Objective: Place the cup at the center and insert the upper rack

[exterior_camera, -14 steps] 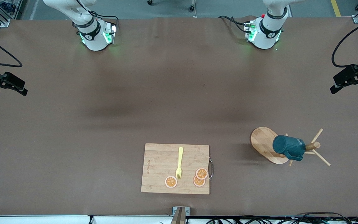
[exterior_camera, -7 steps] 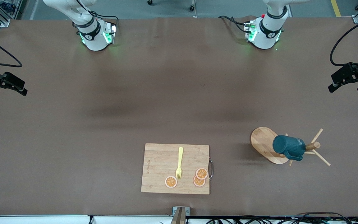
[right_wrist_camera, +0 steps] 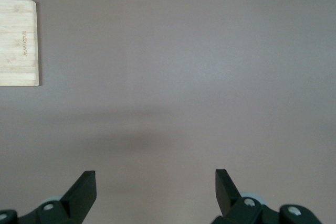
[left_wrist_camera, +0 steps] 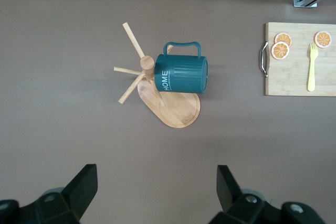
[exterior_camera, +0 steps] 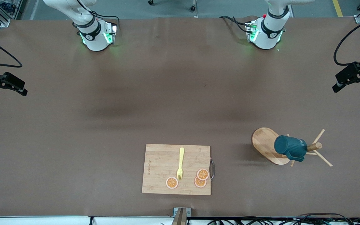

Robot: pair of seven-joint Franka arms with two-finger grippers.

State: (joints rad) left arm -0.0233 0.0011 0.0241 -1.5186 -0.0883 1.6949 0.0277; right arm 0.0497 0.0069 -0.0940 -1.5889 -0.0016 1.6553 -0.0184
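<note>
Both the left end effector point(exterior_camera: 356, 85) and the right end effector point(exterior_camera: 4, 87) are hanging wide open, empty, well apart from the cup point(exterior_camera: 290, 147) hanging on the upper rack point(exterior_camera: 266, 144).

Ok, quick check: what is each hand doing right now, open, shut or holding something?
Left hand: open, empty, up over bare table at the left arm's end.
Right hand: open, empty, up over bare table at the right arm's end.
</note>
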